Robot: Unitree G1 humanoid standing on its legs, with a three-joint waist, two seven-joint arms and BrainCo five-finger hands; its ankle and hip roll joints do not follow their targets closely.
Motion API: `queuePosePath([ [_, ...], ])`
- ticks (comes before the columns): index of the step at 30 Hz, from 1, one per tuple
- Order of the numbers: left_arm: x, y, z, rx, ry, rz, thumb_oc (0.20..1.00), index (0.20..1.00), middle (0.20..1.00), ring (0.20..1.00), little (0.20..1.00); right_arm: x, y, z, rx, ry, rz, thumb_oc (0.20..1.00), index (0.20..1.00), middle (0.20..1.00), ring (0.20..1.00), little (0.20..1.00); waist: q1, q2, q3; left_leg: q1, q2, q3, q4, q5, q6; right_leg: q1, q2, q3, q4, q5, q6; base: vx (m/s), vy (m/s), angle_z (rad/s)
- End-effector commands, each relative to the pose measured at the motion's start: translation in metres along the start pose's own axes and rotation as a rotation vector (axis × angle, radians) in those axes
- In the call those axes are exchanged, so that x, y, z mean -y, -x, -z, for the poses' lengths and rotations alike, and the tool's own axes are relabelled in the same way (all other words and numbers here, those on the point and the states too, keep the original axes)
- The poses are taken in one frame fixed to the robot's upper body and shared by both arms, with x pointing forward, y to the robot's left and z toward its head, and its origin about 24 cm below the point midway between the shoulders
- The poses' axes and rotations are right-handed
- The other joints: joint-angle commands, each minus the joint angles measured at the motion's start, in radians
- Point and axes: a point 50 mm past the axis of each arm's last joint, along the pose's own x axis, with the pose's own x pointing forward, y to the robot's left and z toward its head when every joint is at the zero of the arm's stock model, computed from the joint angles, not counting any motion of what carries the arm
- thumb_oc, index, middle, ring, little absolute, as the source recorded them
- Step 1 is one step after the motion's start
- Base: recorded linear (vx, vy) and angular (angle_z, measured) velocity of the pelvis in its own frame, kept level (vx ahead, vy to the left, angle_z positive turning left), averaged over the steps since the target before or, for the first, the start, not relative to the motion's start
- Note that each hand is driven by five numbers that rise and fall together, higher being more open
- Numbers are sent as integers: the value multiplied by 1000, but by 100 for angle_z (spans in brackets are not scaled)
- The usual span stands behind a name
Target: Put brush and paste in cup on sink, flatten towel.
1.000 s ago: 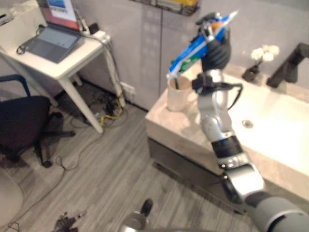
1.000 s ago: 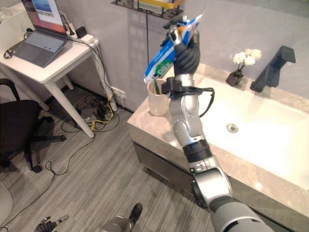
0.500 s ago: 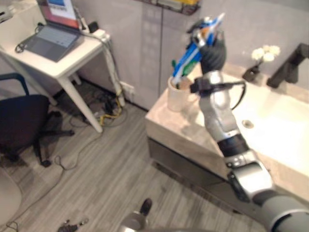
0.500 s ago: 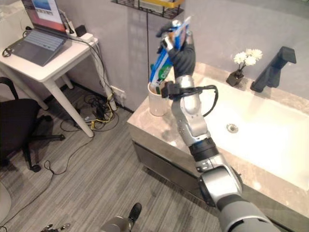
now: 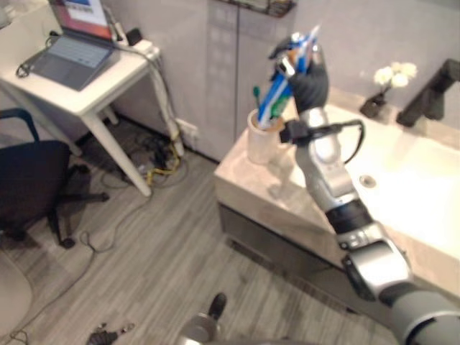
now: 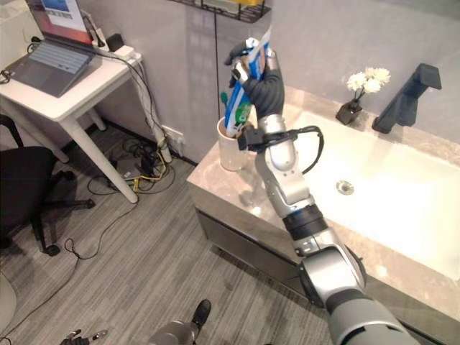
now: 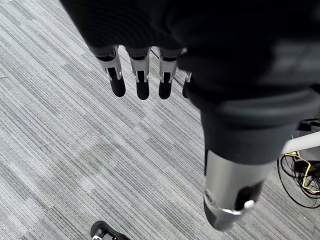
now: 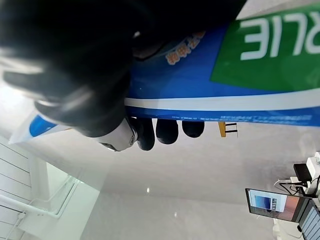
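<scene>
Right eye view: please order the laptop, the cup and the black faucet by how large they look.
1. laptop, partly cut off by the edge
2. black faucet
3. cup

A blue-and-green toothpaste tube (image 6: pixel 244 85) stands tilted with its lower end in the white cup (image 6: pixel 230 149) at the sink counter's (image 6: pixel 237 190) corner, beside a green toothbrush (image 5: pixel 256 95).

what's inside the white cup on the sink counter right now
In the white cup stands a green toothbrush, its head above the rim, and the lower end of the blue toothpaste tube, which the right hand grips. The cup's wall hides how deep either sits.
</scene>
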Motion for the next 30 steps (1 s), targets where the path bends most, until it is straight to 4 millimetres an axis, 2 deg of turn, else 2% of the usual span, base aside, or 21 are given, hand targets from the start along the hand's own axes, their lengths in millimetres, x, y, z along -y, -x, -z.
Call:
queuePosePath([
  [1, -17, 0, 4, -21, -39, -53, 1000, 1000, 1000, 1000, 1000, -13, -22, -26, 123, 51, -81, 200, 200, 200, 200, 200, -1, 5, -18, -6, 23, -24, -3, -78, 17, 89, -7, 7, 5, -64, 33, 4, 3, -7],
  [8, -13, 1, 6, -23, -39, -34, 1000, 1000, 1000, 1000, 1000, -11, -23, -14, 57, 68, -87, 200, 200, 200, 200, 200, -2, 4, -15, -10, 21, -20, -3, -78, 17, 83, -10, 8, 5, -62, 34, 2, 3, -3],
  [14, -10, 1, 6, -19, -55, -18, 1000, 1000, 1000, 1000, 1000, -1, -29, -1, -16, 123, -45, 200, 200, 200, 200, 200, 5, -1, -7, -22, 19, -26, -3, -74, 18, 71, -11, 8, 5, -58, 37, 0, 0, 0],
  [22, -9, 0, 3, -9, -63, -18, 1000, 1000, 1000, 1000, 1000, 0, -34, -1, -32, 159, -45, 200, 200, 200, 200, 200, 15, -12, 2, -40, 15, -34, -3, -69, 20, 56, -10, 8, 5, -54, 37, 0, 0, 0],
  [23, -8, 0, 2, -8, -65, -16, 1000, 1000, 1000, 1000, 1000, 0, -35, -1, -32, 157, -43, 316, 316, 316, 316, 316, 16, -14, 3, -40, 14, -34, -3, -70, 20, 55, -10, 9, 5, -53, 38, 0, 0, 0],
  [24, -8, -1, 2, -5, -65, -15, 1000, 1000, 1000, 1000, 1000, 0, -35, -1, -30, 155, -42, 476, 476, 476, 476, 476, 17, -15, 4, -40, 14, -34, -3, -70, 21, 54, -10, 10, 5, -52, 38, 0, 0, 0],
  [25, -8, 0, 2, -5, -68, -14, 1000, 1000, 1000, 1000, 1000, -1, -35, -1, -31, 159, -47, 1000, 1000, 1000, 1000, 1000, 17, -17, 5, -41, 14, -34, -3, -70, 21, 53, -10, 10, 5, -52, 38, 0, 0, 0],
  [30, -6, -1, 1, 1, -70, -10, 1000, 1000, 1000, 1000, 1000, -3, -37, -4, -20, 162, -53, 1000, 1000, 1000, 1000, 1000, 15, -25, 4, -39, 16, -29, -3, -74, 22, 52, -10, 17, 5, -49, 37, 0, 0, 0],
])
